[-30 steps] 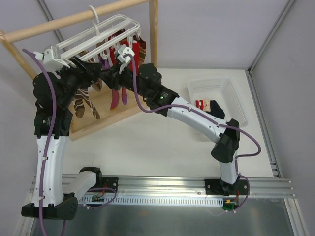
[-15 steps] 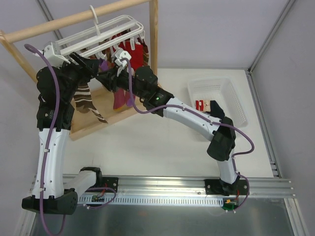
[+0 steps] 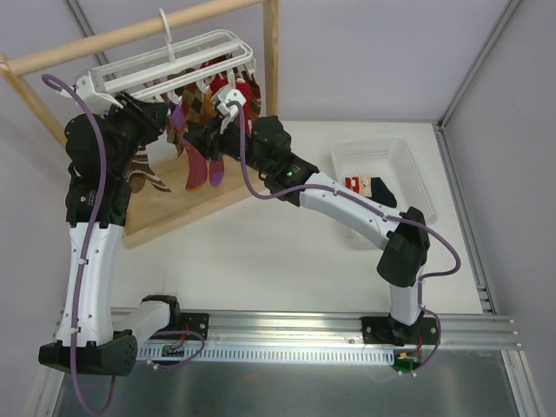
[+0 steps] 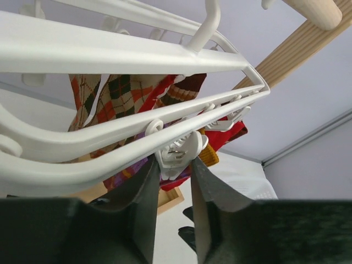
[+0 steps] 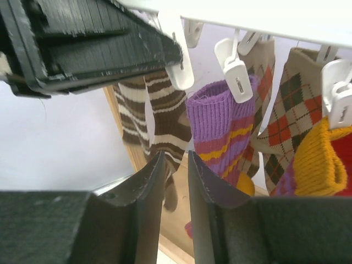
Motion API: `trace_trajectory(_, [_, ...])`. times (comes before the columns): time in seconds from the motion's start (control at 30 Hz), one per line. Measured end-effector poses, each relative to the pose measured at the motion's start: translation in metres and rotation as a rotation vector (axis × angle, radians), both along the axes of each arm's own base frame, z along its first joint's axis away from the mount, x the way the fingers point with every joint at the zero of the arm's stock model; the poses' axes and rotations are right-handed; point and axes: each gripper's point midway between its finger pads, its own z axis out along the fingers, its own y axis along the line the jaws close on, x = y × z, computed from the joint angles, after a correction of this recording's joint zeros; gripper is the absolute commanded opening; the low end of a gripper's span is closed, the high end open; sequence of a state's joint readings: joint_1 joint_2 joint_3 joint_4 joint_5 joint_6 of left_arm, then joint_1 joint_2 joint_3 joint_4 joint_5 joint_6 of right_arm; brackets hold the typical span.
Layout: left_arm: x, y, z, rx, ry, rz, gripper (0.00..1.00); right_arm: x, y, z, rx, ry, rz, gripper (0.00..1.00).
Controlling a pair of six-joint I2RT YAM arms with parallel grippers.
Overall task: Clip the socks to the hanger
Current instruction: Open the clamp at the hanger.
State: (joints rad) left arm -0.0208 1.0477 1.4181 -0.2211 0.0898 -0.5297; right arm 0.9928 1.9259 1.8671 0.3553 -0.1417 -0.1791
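The white hanger (image 3: pixel 187 54) hangs from the wooden rail. Several socks hang from its clips: brown-white striped (image 3: pixel 143 174), purple/magenta (image 3: pixel 198 163), argyle and red (image 3: pixel 246 87). My left gripper (image 3: pixel 163 117) is up under the hanger; in the left wrist view (image 4: pixel 171 160) its fingers are shut on a white clip (image 4: pixel 177 151). My right gripper (image 3: pixel 195 135) is just below, beside the purple sock (image 5: pixel 220 121), whose cuff sits at a clip (image 5: pixel 236 74). The right gripper (image 5: pixel 176 155) is narrowly open and holds nothing. The striped sock (image 5: pixel 165 118) hangs behind it.
The wooden rail stand (image 3: pixel 271 52) with its flat base (image 3: pixel 174 208) stands at the back left. A white mesh basket (image 3: pixel 415 187) at the right holds a navy sock (image 3: pixel 383 193) and a red-and-white one (image 3: pixel 354 184). The metal rail runs along the near edge.
The hanger and its socks have swung slightly. The left gripper has shifted a little at the hanger's underside. The right gripper has shifted a little under the hanger.
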Motion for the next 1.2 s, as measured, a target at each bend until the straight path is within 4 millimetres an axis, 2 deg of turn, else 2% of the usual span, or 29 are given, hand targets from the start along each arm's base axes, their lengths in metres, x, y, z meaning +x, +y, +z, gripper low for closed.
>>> trace_trajectory(0.17, [0.0,0.001,0.0,-0.001,0.0,0.004,0.07,-0.001,-0.007,0.012,0.021,-0.007,-0.004,0.3])
trace_trajectory(0.23, [-0.001,0.001,0.001,-0.002,-0.002,0.005,0.02,-0.001,-0.01,0.014,0.023,0.0,-0.005,0.34])
trace_trajectory(0.37, [-0.003,0.0,0.003,-0.011,-0.007,0.004,0.0,0.002,-0.02,0.01,0.014,0.058,-0.006,0.43])
trace_trajectory(0.5, [-0.01,0.0,0.008,-0.029,-0.023,0.003,0.0,0.014,-0.053,0.002,-0.013,0.144,-0.03,0.63])
trace_trajectory(0.63, [-0.016,-0.001,0.012,-0.043,-0.035,-0.001,0.0,0.026,-0.097,0.0,-0.043,0.182,-0.105,0.7])
trace_trajectory(0.73, [-0.017,-0.003,0.012,-0.054,-0.033,-0.009,0.0,0.02,-0.11,0.01,-0.044,0.172,-0.117,0.7])
trace_trajectory(0.83, [-0.017,-0.003,0.012,-0.067,-0.031,-0.009,0.0,0.01,-0.108,0.018,-0.035,0.155,-0.091,0.7])
trace_trajectory(0.93, [-0.02,-0.004,0.01,-0.114,-0.024,-0.009,0.0,0.0,-0.096,0.017,-0.045,0.137,-0.034,0.7])
trace_trajectory(1.2, [-0.027,-0.008,0.004,-0.25,0.003,-0.016,0.0,-0.004,-0.031,0.026,-0.033,0.064,0.086,0.68])
